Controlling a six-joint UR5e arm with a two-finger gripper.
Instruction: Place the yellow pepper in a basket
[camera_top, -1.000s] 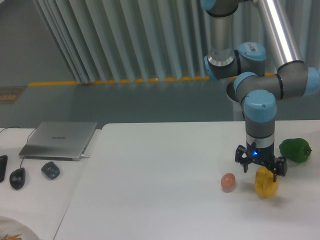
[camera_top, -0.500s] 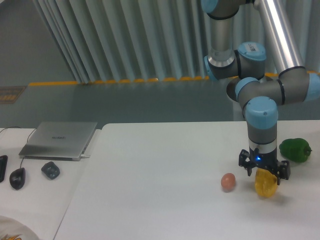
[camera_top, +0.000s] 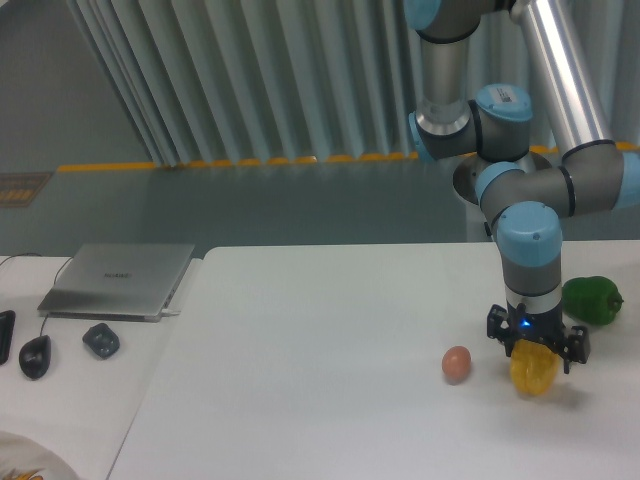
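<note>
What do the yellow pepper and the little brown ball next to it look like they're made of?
Yellow pepper: probably plastic or real waxy skin; it looks bright and glossy, too small to settle. Brown ball: smooth and matte with a soft sheen; it could be plastic, wood or an egg.

I see grey ribbed wall panels (camera_top: 250, 80) behind | yellow floor stripe (camera_top: 240, 161) at their base | white table (camera_top: 300, 380) | closed laptop (camera_top: 118, 279) near left edge.

The gripper (camera_top: 535, 352) sits down over the top of the yellow pepper (camera_top: 534, 373) on the white table (camera_top: 300, 380). A small brown ball (camera_top: 456, 363) lies at the pepper's nine o'clock, a green pepper (camera_top: 592, 300) at two o'clock.
</note>
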